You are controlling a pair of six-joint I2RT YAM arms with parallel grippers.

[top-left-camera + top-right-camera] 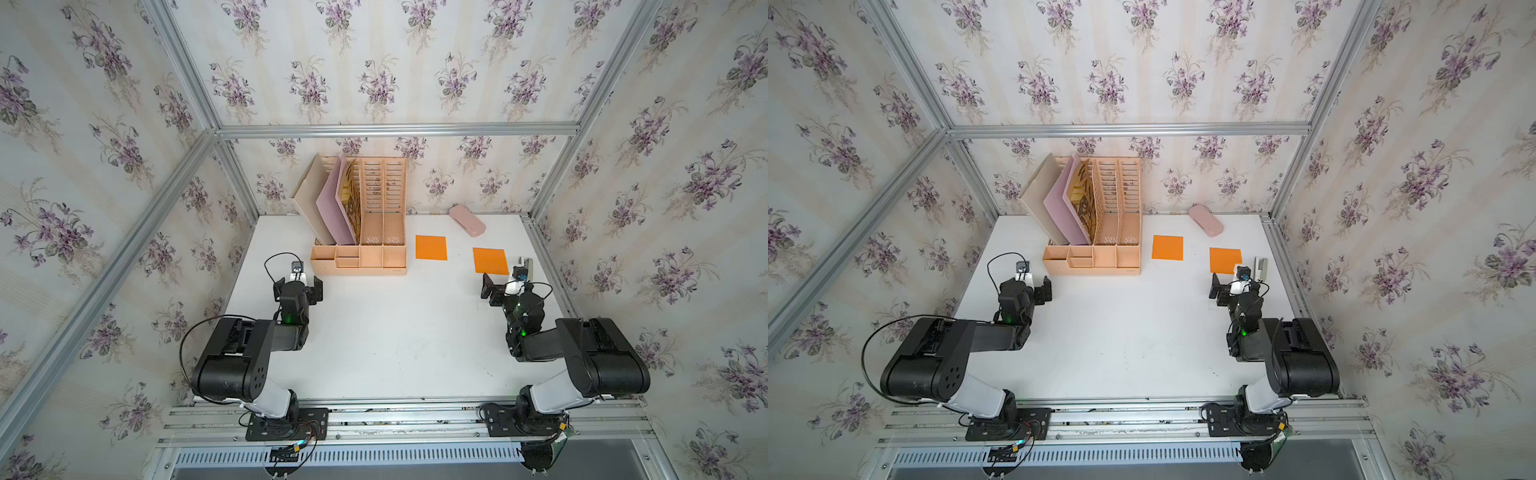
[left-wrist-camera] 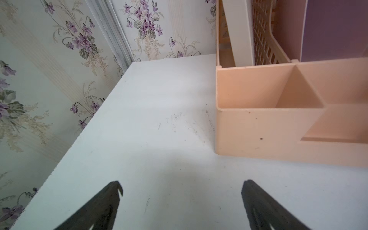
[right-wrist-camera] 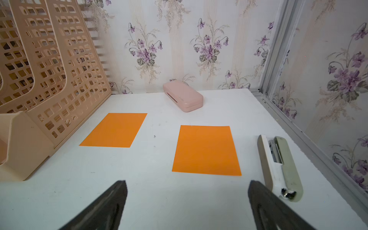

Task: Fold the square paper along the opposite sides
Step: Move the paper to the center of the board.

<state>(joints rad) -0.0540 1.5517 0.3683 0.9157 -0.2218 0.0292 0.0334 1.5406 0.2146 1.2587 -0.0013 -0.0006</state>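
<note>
Two orange square papers lie flat on the white table (image 1: 395, 332) at the back right: one (image 1: 431, 247) (image 3: 115, 130) beside the organizer, the other (image 1: 490, 261) (image 3: 207, 150) further right. My right gripper (image 1: 507, 286) (image 3: 188, 189) hovers just in front of the right-hand paper, open, with only bare table between its fingers. My left gripper (image 1: 298, 286) (image 2: 182, 189) is open over bare table at the left, in front of the organizer's left corner, far from both papers. Both papers also show in the other top view, one (image 1: 1167, 247) and the other (image 1: 1225, 260).
A peach desk organizer (image 1: 359, 232) (image 2: 258, 127) holding folders stands at the back centre. A pink case (image 1: 467, 221) (image 3: 183, 95) lies against the back wall. A stapler (image 1: 527, 264) (image 3: 278, 167) lies right of the right-hand paper, near the frame rail.
</note>
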